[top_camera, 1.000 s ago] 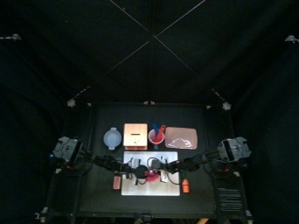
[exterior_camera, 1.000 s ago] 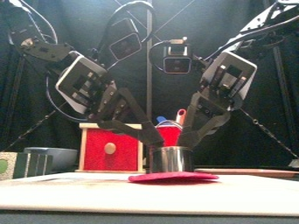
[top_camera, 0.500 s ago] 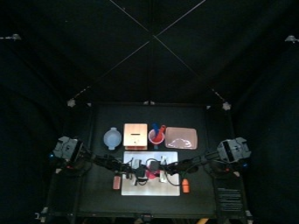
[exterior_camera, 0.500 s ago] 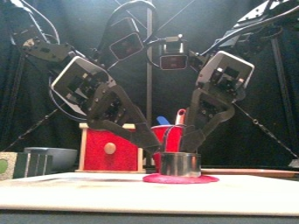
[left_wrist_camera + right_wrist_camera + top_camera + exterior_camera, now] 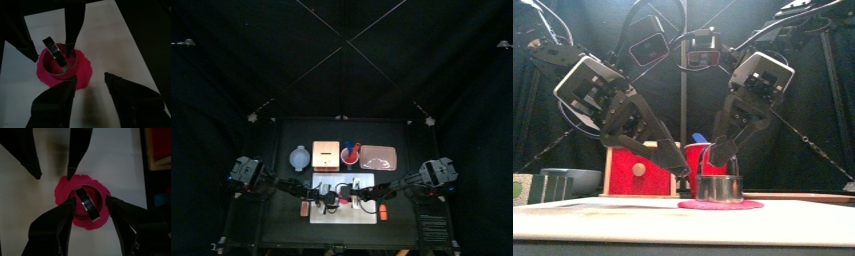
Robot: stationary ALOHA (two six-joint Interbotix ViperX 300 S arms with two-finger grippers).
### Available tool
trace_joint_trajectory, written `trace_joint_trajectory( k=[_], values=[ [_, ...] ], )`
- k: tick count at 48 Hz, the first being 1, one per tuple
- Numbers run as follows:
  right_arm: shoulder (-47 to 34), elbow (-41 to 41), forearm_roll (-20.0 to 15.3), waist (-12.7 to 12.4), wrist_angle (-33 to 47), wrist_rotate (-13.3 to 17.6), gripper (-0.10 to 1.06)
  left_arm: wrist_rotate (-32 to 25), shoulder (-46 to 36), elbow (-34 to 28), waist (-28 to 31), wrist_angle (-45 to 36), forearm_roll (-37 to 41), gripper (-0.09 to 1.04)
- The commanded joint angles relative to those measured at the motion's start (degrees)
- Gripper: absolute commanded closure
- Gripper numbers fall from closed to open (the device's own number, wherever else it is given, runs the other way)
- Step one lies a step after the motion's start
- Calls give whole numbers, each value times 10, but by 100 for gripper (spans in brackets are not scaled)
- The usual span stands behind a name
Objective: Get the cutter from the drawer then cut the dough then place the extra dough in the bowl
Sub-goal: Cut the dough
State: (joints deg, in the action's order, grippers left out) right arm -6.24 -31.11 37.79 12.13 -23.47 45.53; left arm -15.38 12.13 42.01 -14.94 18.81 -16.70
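Note:
A round metal cutter (image 5: pixel 718 187) stands on the flat red dough (image 5: pixel 720 205) in the middle of the white cutting board (image 5: pixel 593 206). From above, the cutter (image 5: pixel 341 198) sits between both grippers. My left gripper (image 5: pixel 673 168) hangs open just above and to the left of it; my right gripper (image 5: pixel 722 160) hangs open just above it. Neither touches it. The left wrist view shows the cutter (image 5: pixel 60 61) pressed into the dough (image 5: pixel 67 80) beyond my open left gripper (image 5: pixel 90 80). In the right wrist view the cutter (image 5: pixel 87 204) lies between the tips of my right gripper (image 5: pixel 91 199).
Behind the board stand the blue-grey bowl (image 5: pixel 299 157), the wooden box (image 5: pixel 326 152) with its red drawer front (image 5: pixel 640 166), the red cup (image 5: pixel 352 153) and the pink tray (image 5: pixel 380 158). Small toy foods lie at the board's left (image 5: pixel 305 208) and right (image 5: pixel 382 211).
The cutter and dough stayed flat on the board. The right gripper has since risen a little and both grippers have opened wider, leaving the cutter standing free on the dough.

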Motion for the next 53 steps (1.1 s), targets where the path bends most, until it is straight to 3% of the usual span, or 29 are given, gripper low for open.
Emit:
trace_joint_trajectory(
  k=[1, 13, 33, 53],
  values=[
    [33, 17, 1, 8, -2, 3, 11, 1, -2, -7, 4, 12, -5, 21],
    [98, -19, 1, 11, -9, 3, 11, 1, 8, 10, 7, 83, -40, 38],
    [117, -38, -5, 18, 10, 2, 11, 0, 18, 11, 1, 158, -41, 40],
    [96, -39, 23, 14, 37, 2, 11, -1, 67, 9, -11, 171, -76, 41]
  ],
)
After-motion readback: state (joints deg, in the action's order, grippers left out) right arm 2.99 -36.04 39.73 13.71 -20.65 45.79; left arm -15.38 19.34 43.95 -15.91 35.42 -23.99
